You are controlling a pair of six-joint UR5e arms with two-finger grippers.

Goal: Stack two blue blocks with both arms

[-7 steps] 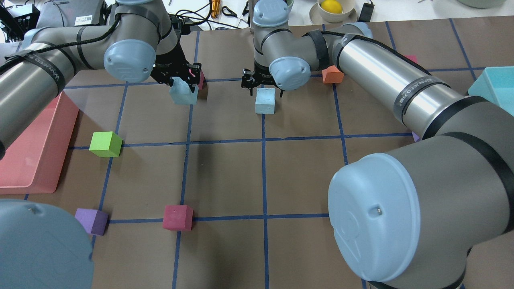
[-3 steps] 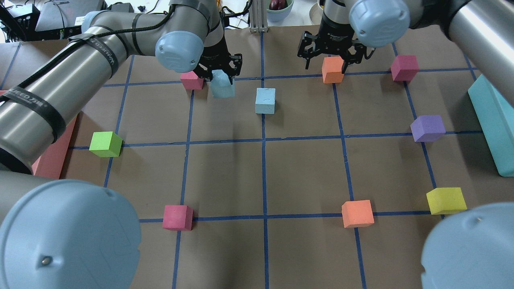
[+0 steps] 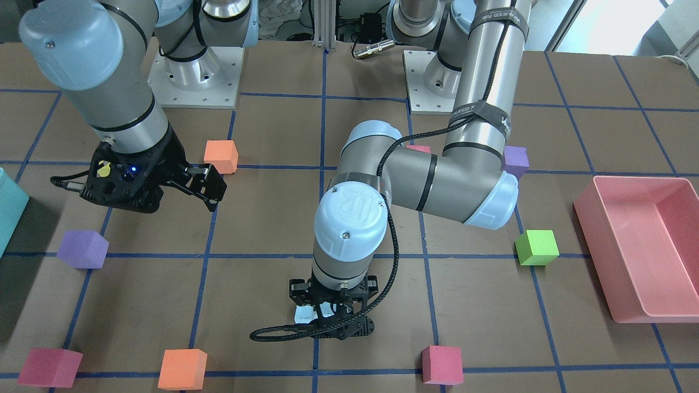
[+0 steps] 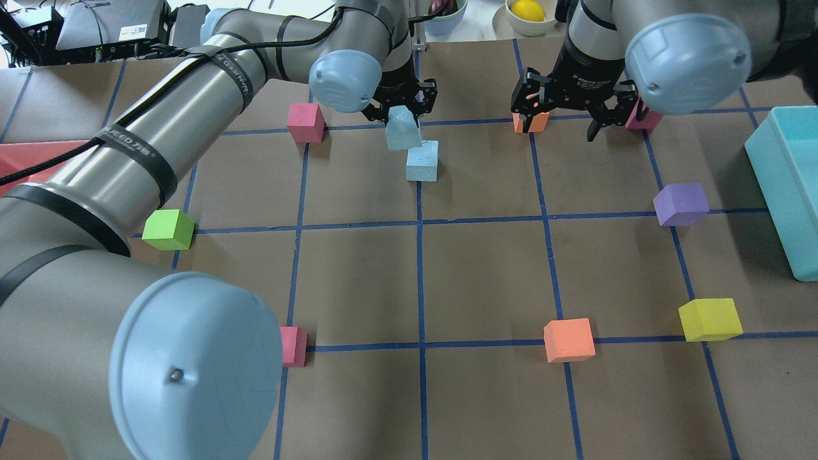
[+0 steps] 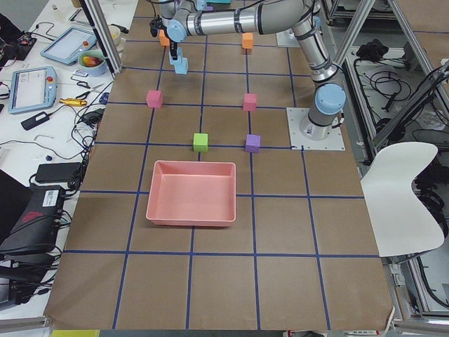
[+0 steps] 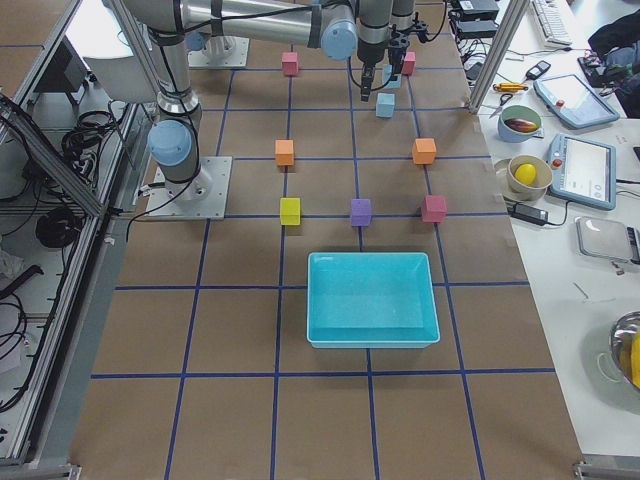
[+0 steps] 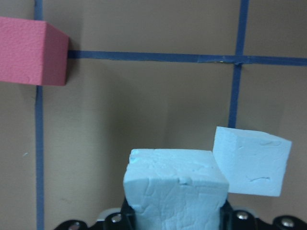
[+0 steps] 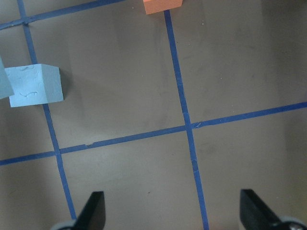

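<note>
My left gripper is shut on one pale blue block and holds it tilted in the air. It hangs just above and left of the second blue block, which rests on the table by a tape line. In the left wrist view the held block is at the bottom centre and the resting block is to its right, apart from it. My right gripper is open and empty above bare table. Its fingers frame bare table, with the resting block at the left.
A pink cube sits left of the left gripper and another by the right gripper. Green, purple, yellow and orange cubes lie around. A teal bin stands at the right, a pink tray on the robot's left.
My left gripper has carried its blue block to the right, up to the resting block. My right gripper has moved away from that block, to the right, over bare table.
</note>
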